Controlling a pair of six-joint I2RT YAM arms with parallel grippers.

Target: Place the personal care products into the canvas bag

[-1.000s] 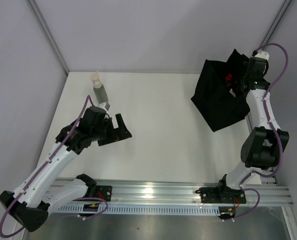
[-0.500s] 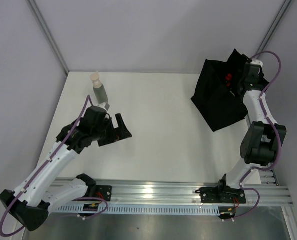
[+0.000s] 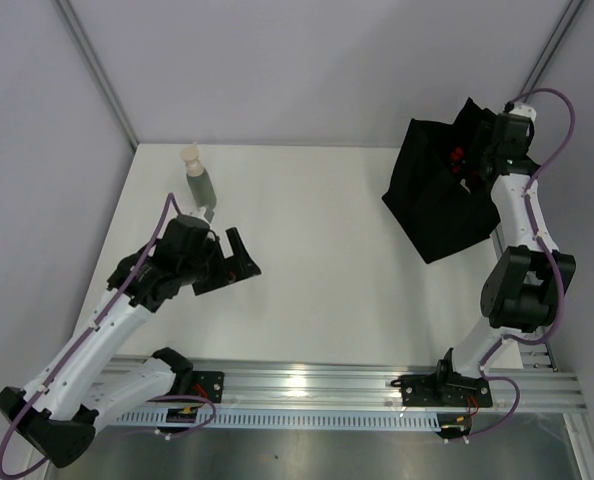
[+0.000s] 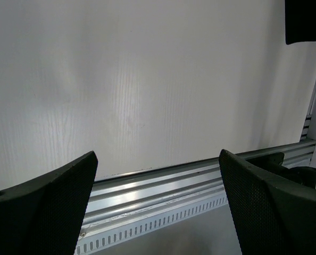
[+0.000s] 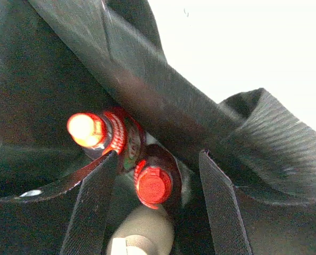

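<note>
Since half a second ago the right wrist has lifted slightly toward the far right corner, and the left arm has drawn back a little toward its base.

The right pincer [image 5: 158, 158] hangs in the mouth of the canvas bag [image 3: 439, 205], a soft black tote of ribbed weave with floppy, folded edges. Its flat dark fingers are spread apart and hold nothing. Below and beyond them three bottles lie bunched in the bag's bottom, caps toward the pincer:
- a brighter red bottle [image 5: 115, 135] with a ridged collar, off the left finger, its cap pointing left;
- a second red-capped bottle [image 5: 153, 183] between the fingers;
- a smooth, rounded beige bottle [image 5: 142, 234] nearest the wrist.

The left pincer [image 3: 237, 258] hovers over the white tabletop [image 4: 147, 79] with its mesh-textured fingers wide open and empty. An aluminium rail [image 4: 163, 186] lies beneath it. The grey-green bottle [image 3: 201, 185] sits just beyond this pincer, its cream cap on the far end. Whether it stands or lies cannot be told.
</note>
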